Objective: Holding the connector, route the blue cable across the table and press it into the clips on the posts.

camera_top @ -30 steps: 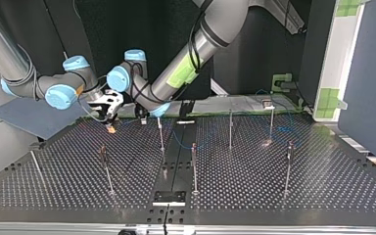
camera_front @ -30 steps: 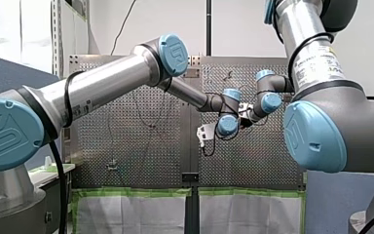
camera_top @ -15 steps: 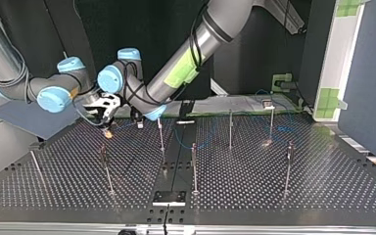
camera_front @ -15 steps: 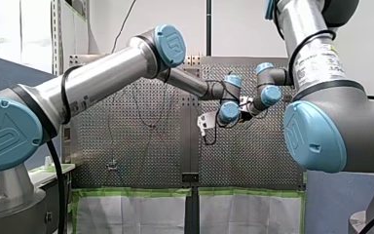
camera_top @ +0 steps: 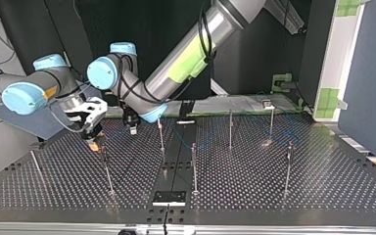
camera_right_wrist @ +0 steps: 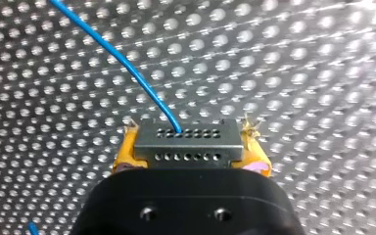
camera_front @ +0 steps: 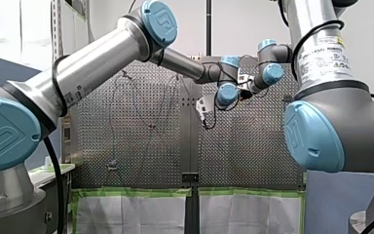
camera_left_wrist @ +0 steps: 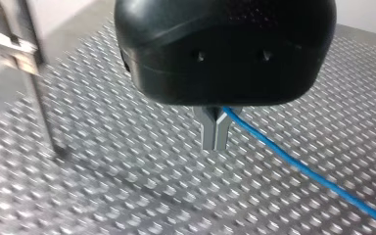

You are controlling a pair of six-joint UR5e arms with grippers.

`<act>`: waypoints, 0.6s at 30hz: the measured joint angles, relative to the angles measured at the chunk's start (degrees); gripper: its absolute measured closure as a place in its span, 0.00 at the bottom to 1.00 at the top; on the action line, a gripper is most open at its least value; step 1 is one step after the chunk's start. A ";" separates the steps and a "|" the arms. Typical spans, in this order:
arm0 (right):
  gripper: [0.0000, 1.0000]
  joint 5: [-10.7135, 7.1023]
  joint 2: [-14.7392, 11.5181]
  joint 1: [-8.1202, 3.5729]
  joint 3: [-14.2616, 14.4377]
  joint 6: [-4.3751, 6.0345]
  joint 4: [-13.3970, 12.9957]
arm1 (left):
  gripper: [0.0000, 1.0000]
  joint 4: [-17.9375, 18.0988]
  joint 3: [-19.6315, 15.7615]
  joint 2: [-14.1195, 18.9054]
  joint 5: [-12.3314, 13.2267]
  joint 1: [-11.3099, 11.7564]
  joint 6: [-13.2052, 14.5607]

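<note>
In the right wrist view my right gripper (camera_right_wrist: 190, 141) is shut with its yellow pads (camera_right_wrist: 125, 152) on a grey connector block (camera_right_wrist: 186, 147). The blue cable (camera_right_wrist: 127, 68) leaves the block's top and runs ahead over the perforated table. In the left wrist view my left gripper (camera_left_wrist: 215, 144) has its metal fingers shut on the blue cable (camera_left_wrist: 303, 169), which trails off beside it. In the top view my right gripper (camera_top: 94, 143) hangs low at the left, beside a post (camera_top: 106, 169). My left gripper (camera_top: 132, 129) is just to its right.
Several thin posts stand on the perforated table (camera_top: 254, 196), among them one (camera_top: 161, 137) close to my left gripper and others (camera_top: 194, 166) (camera_top: 289, 164) further right. A post with a clip (camera_left_wrist: 27, 63) stands beside my left gripper. A black plate (camera_top: 169, 197) lies at the near edge.
Both arms have moved mainly upward, carrying the connector and cable. In the front view their wrists have risen.
</note>
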 joint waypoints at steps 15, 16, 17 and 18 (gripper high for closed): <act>1.00 -1.53 -5.12 -1.26 -0.06 0.68 2.69 | 1.00 -0.93 -0.02 7.13 -3.25 -1.19 0.13; 1.00 -1.75 -5.33 -1.26 -0.07 0.68 2.82 | 1.00 -1.08 -0.03 7.21 -3.36 -1.24 0.14; 1.00 -1.93 -5.52 -1.26 -0.06 0.68 2.90 | 1.00 -1.23 -0.02 7.27 -3.46 -1.31 0.15; 1.00 -2.14 -5.72 -1.26 -0.07 0.69 2.94 | 1.00 -1.31 -0.02 7.30 -3.50 -1.36 0.16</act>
